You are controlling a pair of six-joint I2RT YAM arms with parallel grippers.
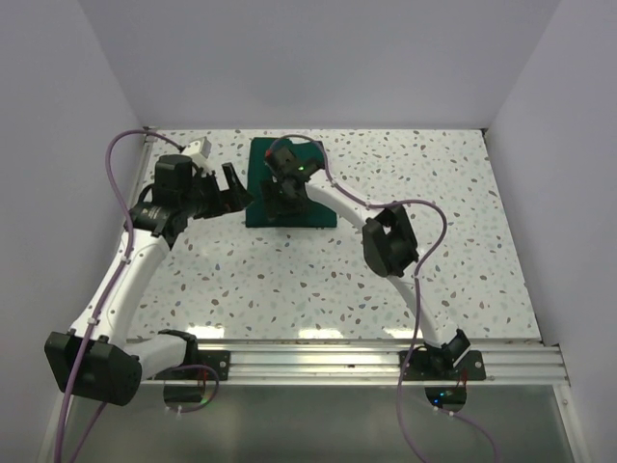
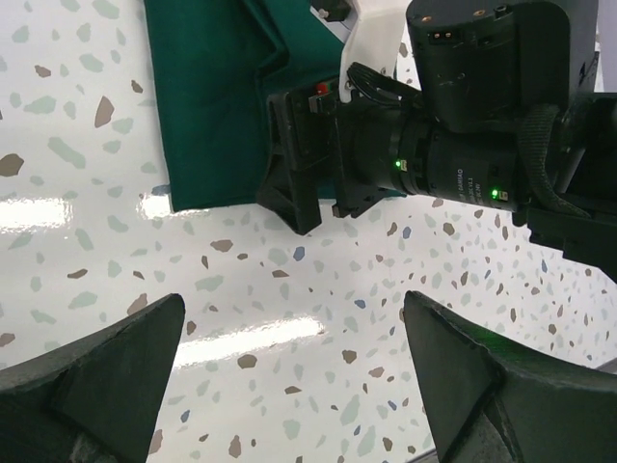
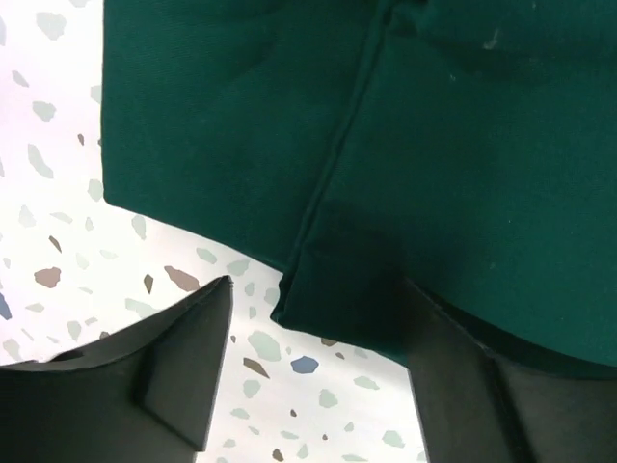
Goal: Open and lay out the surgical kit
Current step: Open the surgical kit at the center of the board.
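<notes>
While the right gripper (image 3: 313,323) hung low over the near edge of the kit (image 1: 258,164), its jaws stood apart and held nothing. Right wrist view: one finger (image 3: 164,376) over bare table, the other at the hem of the drape (image 3: 222,125); a folded flap corner (image 3: 333,289) lay between them. Whether the far finger touched the cloth could not be told.

Left gripper (image 2: 294,323) also spread wide and empty, over speckled table (image 1: 434,174) just beside the kit's left edge. Not touching the cloth. Its camera looked across at the right wrist and the green bundle beyond.

Kit sat at mid-table toward the far wall, a flat dark green packet, folds closed, one seam running down its top face. No tray or instruments showed; presumably inside the wrap.

Progress, as judged: very early. Both arms were positioned at the packet, but no flap was lifted and nothing was laid out. Left to do: pinch the near flap, draw it back, open the remaining folds, spread the drape flat, then set out the contents. Likely next: closing on that flap corner. Risk: dragging the whole packet rather than peeling one layer.
</notes>
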